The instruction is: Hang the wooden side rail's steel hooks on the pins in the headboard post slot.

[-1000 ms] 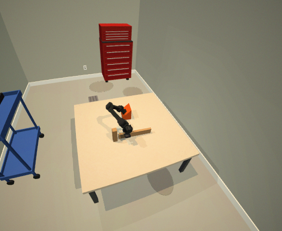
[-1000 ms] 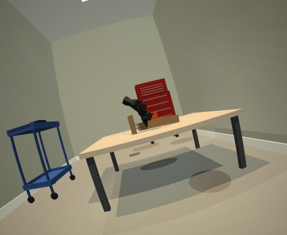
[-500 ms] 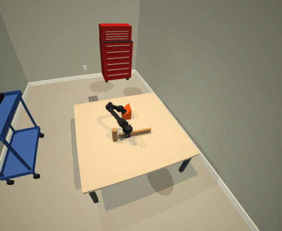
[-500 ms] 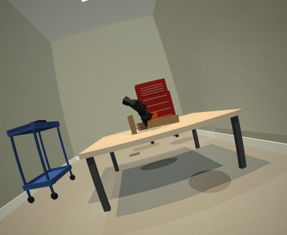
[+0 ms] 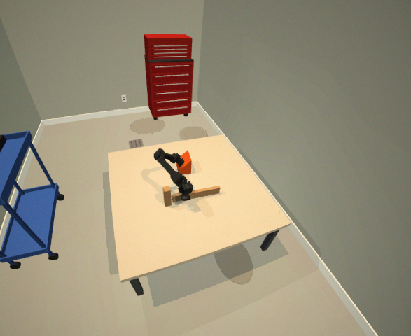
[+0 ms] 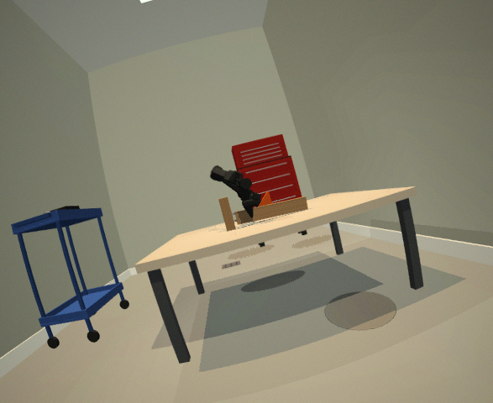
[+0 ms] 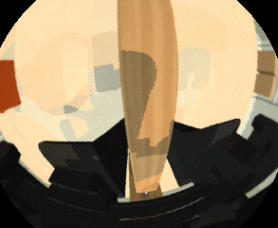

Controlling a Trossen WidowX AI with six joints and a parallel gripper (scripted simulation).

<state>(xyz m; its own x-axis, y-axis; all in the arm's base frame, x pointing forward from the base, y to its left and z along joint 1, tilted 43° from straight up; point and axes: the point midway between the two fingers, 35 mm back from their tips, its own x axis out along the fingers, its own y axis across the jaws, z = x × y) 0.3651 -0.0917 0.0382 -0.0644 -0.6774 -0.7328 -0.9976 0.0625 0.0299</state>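
Note:
The wooden side rail [image 5: 207, 191] [image 6: 280, 209] [image 7: 148, 95] lies lengthwise beside the upright wooden headboard post [image 5: 166, 197] [image 6: 227, 214], its hook end facing the post. A narrow gap shows between the rail's end and the post, with small grey hook parts in it. Whether the hooks touch or sit on the pins cannot be told; the slot and pins are hidden. The black gripper [image 5: 185, 197] [image 6: 250, 212] [image 7: 149, 138] is shut on the rail near its hook end, a finger on each side. The rail's far end is low at the table top; exact contact is too small to tell.
An orange wedge-shaped block [image 5: 184, 166] [image 6: 265, 199] [image 7: 3, 85] stands at the arm's base on the table [image 5: 198, 231] [image 6: 359, 203]. A blue cart [image 5: 31, 217] [image 6: 94, 301] stands left of the table, and a red tool chest [image 5: 171, 79] [image 6: 261, 149] behind it.

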